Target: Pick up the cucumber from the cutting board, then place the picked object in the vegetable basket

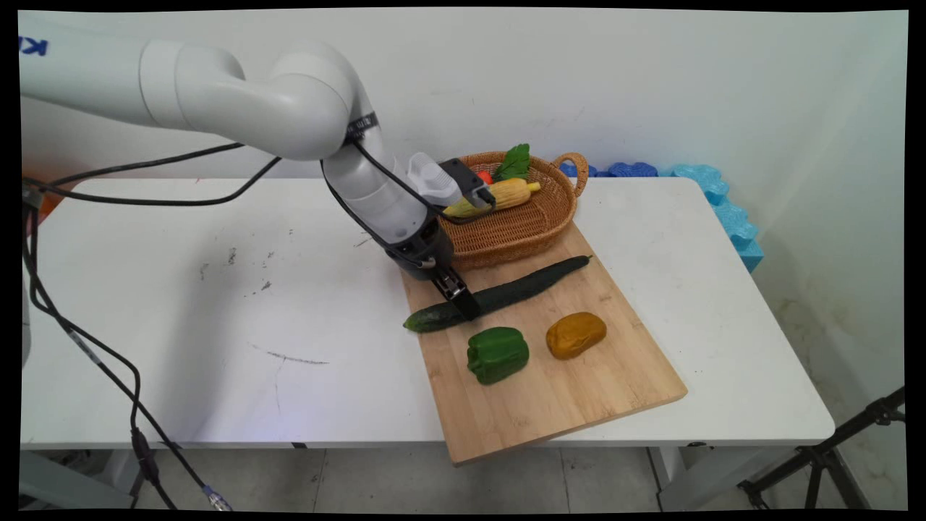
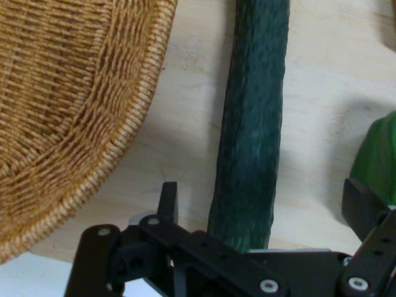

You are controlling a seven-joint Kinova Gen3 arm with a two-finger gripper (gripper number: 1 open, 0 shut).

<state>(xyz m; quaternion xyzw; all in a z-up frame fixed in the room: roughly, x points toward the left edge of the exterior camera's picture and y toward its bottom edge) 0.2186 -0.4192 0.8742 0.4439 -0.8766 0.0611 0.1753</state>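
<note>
Claw [image 1: 463, 302] low over the cucumber [image 1: 506, 293], fingers apart and straddling it.

Seen from the hand, one finger [image 2: 167, 201] stands on the basket side of the cucumber [image 2: 250, 142] and the other beside the green pepper [image 2: 377, 161]; whether they touch it I cannot tell. On the board [image 1: 571, 391], the cucumber lies aslant just near of the basket [image 1: 517, 224], which holds corn [image 1: 510, 194] and a leaf [image 1: 514, 163]. The pepper [image 1: 497, 354] and a brown lump [image 1: 576, 334] sit nearer, side by side, on the board.
</note>
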